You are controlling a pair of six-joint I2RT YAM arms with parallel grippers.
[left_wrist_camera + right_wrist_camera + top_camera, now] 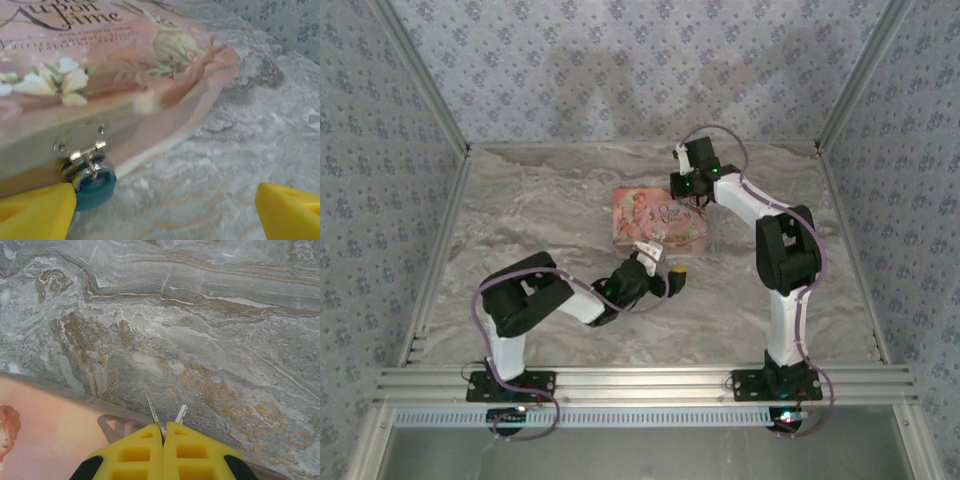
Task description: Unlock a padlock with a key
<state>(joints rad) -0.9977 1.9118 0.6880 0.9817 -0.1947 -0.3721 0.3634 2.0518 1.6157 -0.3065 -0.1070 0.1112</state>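
- The right gripper [163, 429] is pinched shut on the key [152, 412], with two thin blades sticking out splayed. The wrong blade may meet the keyhole, or the key may twist in the pinch.
- The padlock [94, 184] hangs loose from the hasp [82, 144] on the near side of the pink box [150, 75], while the key is at the far side.
- The left gripper [165, 207] stands wide open with the padlock beside one finger, not centred. Closing could shove the box or swing the lock aside.

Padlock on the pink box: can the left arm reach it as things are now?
Probably yes: its open fingers face the padlock, which hangs from the clasp of the box close ahead, with nothing between.
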